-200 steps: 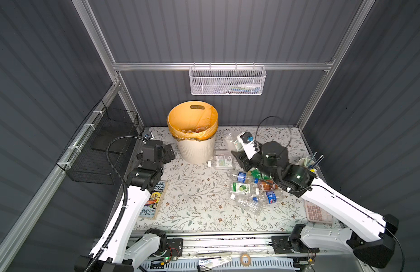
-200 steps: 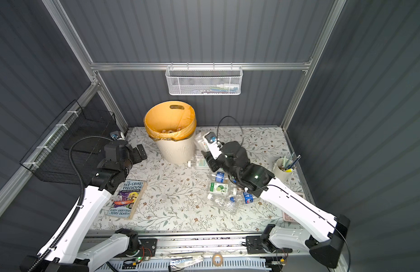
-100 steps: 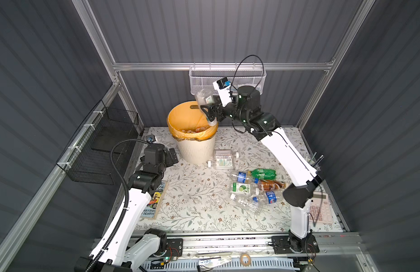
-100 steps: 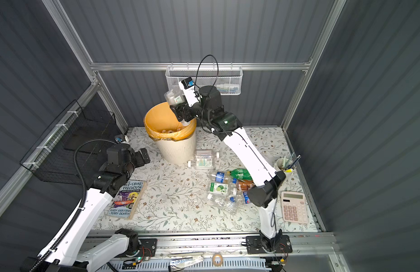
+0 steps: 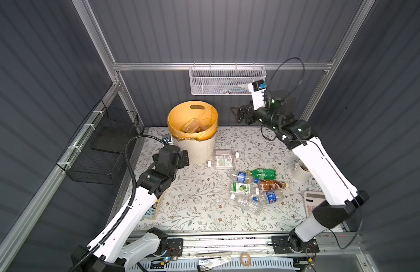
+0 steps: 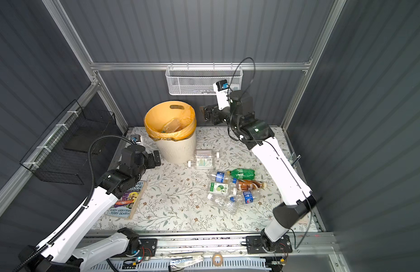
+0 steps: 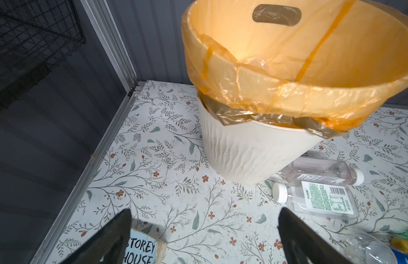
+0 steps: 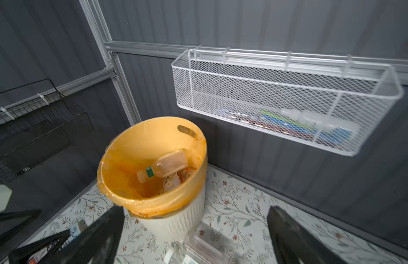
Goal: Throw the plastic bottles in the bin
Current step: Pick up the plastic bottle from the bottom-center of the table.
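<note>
A few small plastic bottles (image 5: 192, 124) are seen inside the round cream-white ribbed orange-lined bin (image 5: 199, 150), about eight are left strewn at its 4 o'clock, and the right gripper (image 5: 236, 115), at its 3 o'clock, and left gripper (image 7: 204, 219) are held spread, empty.

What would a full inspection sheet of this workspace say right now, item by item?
Surface: floral-patterned tabletop, flat, no spills seen.
Job's things: round cream-white ribbed bin with orange bag liner upright, several bottles inside; two clear square plastic bottles lying beside it; cluster of mixed plastic bottles lying mid-table.
Clutter: paperback book, pale calculator, white cup.
Claws: left claw open, empty, low near the bin; right claw open, empty, raised beside the bin.
Cables: black ribbed hose arching over the left arm; thin black cable looping above the right arm.
Surroundings: dark grey ribbed walls; white mesh basket on rear rail; black wire basket on side wall.
</note>
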{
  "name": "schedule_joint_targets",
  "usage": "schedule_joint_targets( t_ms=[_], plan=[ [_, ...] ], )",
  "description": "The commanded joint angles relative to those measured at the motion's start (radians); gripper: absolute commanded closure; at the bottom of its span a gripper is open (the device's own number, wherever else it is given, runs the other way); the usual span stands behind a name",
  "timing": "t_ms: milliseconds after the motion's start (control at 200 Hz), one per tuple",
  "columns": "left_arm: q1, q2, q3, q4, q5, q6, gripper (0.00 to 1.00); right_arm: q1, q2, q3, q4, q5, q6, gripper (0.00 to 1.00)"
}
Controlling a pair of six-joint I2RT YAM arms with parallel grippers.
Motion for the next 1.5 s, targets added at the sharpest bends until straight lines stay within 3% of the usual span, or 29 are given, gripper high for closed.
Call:
schedule_joint_targets(
  t_ms=[0, 330, 505, 660, 920, 1186, 1496],
  plan=[
    [-0.056, 0.012, 0.021, 0.022, -0.032, 0.046, 0.0, -0.041, -0.093, -0.22, 0.096, 0.053, 0.038, 0.01],
    [-0.415, 0.219, 0.077, 0.072, -0.094, 0.193, 0.0, -0.309, -0.471, -0.876, 0.24, -0.024, 0.257, 0.01],
    [-0.537, 0.349, 0.103, 0.129, 0.092, 0.329, 0.0, -0.469, -0.595, -1.051, 0.25, -0.098, 0.315, 0.01],
    [-0.609, 0.5, 0.178, 0.091, 0.224, 0.478, 0.0, -0.538, -0.633, -1.113, 0.235, -0.159, 0.328, 0.01],
    [-0.743, 0.785, 0.395, -0.089, 0.284, 0.668, 0.02, -0.562, -0.631, -1.153, 0.243, -0.171, 0.357, 0.01],
    [-0.773, 0.917, 0.456, -0.174, 0.346, 0.744, 0.07, -0.574, -0.625, -1.163, 0.251, -0.174, 0.364, 0.01],
    [-0.776, 0.992, 0.458, -0.213, 0.379, 0.751, 0.19, -0.584, -0.633, -1.175, 0.249, -0.16, 0.377, 0.01]
  ],
)
